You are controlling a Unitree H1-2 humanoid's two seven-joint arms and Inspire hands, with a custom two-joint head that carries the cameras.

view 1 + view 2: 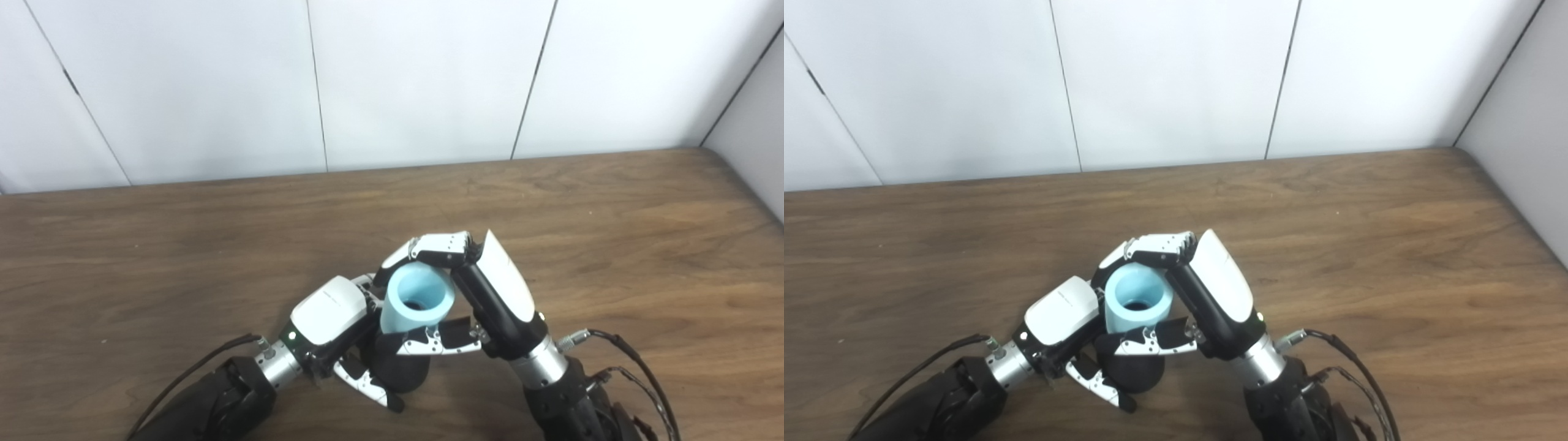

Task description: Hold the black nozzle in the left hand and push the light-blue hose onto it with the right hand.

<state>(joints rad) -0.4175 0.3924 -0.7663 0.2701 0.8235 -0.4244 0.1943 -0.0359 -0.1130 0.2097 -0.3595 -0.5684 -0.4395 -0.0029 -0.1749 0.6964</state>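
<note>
Left robot hand (327, 318) grips black nozzle (401, 370), mostly hidden | right robot hand (484, 294) clasps light-blue hose (416, 300)

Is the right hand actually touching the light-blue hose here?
Touching. In the left eye view the right hand wraps the light-blue hose: fingers curl over its far rim and the thumb lies across its lower wall.

Bench (551, 202) lies bare around the two robot hands; wall (416, 79) bounds the far edge and right side.
</note>
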